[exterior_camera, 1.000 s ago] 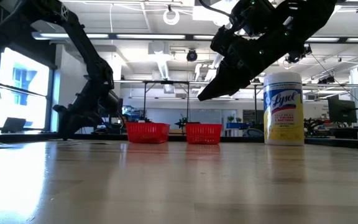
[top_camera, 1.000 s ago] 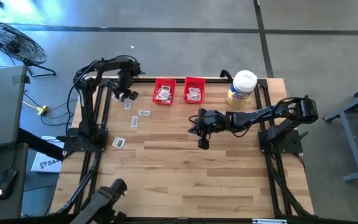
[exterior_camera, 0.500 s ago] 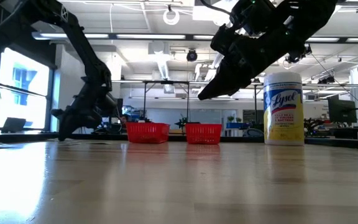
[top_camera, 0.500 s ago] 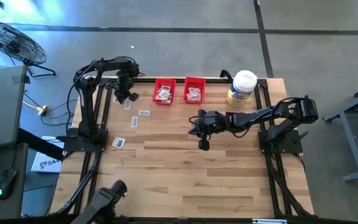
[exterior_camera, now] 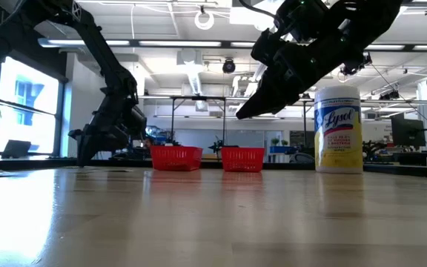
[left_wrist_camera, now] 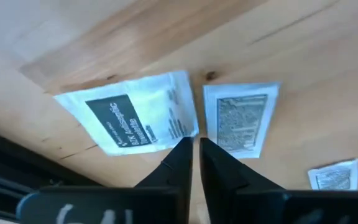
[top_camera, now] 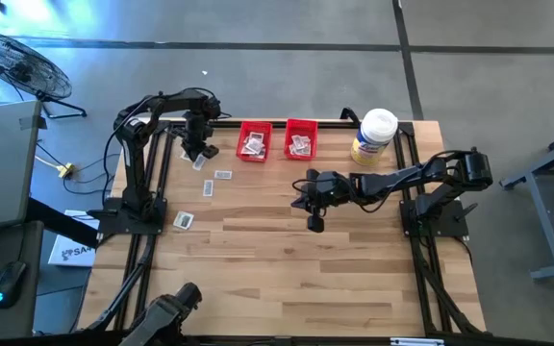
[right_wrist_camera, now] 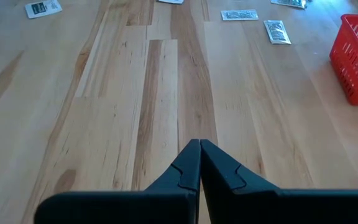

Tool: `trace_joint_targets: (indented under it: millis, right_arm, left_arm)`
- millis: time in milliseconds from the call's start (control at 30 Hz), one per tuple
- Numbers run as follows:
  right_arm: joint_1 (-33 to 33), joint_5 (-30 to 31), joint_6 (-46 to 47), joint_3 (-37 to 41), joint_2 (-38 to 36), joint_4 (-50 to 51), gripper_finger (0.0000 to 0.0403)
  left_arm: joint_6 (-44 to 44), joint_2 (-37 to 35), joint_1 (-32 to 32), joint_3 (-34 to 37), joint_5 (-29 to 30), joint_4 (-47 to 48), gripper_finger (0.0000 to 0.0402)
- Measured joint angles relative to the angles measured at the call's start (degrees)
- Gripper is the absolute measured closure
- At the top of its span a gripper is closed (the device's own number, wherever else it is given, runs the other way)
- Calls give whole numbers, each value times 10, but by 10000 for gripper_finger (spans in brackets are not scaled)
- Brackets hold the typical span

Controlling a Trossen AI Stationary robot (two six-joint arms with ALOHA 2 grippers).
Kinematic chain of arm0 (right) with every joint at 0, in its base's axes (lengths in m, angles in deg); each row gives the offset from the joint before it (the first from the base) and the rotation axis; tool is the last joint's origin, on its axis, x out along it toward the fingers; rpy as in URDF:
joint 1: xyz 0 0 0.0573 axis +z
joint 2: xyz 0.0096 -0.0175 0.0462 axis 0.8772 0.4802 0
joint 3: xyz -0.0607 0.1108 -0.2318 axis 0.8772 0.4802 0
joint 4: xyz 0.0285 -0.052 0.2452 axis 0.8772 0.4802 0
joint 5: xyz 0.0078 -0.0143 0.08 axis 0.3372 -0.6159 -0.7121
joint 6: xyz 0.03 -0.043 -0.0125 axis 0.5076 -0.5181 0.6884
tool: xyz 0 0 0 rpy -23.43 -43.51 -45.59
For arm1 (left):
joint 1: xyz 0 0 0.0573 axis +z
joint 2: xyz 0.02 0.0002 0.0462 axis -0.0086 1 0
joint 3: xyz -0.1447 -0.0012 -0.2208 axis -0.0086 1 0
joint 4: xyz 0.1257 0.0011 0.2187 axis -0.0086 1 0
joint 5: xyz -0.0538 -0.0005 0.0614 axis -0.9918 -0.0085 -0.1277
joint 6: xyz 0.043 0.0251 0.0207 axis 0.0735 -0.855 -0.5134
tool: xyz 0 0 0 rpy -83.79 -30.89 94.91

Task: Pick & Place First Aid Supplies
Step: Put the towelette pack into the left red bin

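Note:
Near the table's far left corner my left gripper (top_camera: 198,151) points down at a white packet with a dark label (left_wrist_camera: 132,118). Its fingers (left_wrist_camera: 193,142) are drawn together at that packet's corner. A second packet with grey print (left_wrist_camera: 241,118) lies just beside it. Other first aid supplies lie flat on the wood (top_camera: 222,175) (top_camera: 206,189) (top_camera: 184,220). More packets fill two red bins (top_camera: 241,141) (top_camera: 288,141) at the far edge. My right gripper (top_camera: 314,224) hangs shut above the table's middle, holding nothing (right_wrist_camera: 199,144). My left gripper is not holding the dark-labelled packet; the tips of its two fingers are just over one corner. The fingers come from above, slanting. The packet lies flat on the table by the table's left frame rail.
A large white-lidded jar with a yellow label (top_camera: 373,136) stands at the far right, right of the bins. Black frame rails run along the table's left and right sides (top_camera: 152,192). The near half of the table is bare wood (top_camera: 287,279).
Over the packets at the far left, my left gripper has drawn its fingers together at the dark-labelled packet's corner, shifting only slightly. The packet still lies on the table.

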Motion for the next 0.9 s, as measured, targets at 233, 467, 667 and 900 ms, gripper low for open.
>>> trace_joint_targets:
  millis: [233, 467, 667, 900]
  right_arm:
    - [0, 0, 0, 0, 0, 0, 400]
    - [0, 0, 0, 0, 0, 0, 400]
    - [0, 0, 0, 0, 0, 2, 400]
    - [0, 0, 0, 0, 0, 4, 400]
  left_arm:
    - [3, -27, -5, 0, 55, 0, 314]
    - [3, -31, -13, 21, 36, -39, 285]
    - [5, -33, -13, 45, 27, -55, 286]
    - [28, -33, -13, 47, 32, -65, 310]
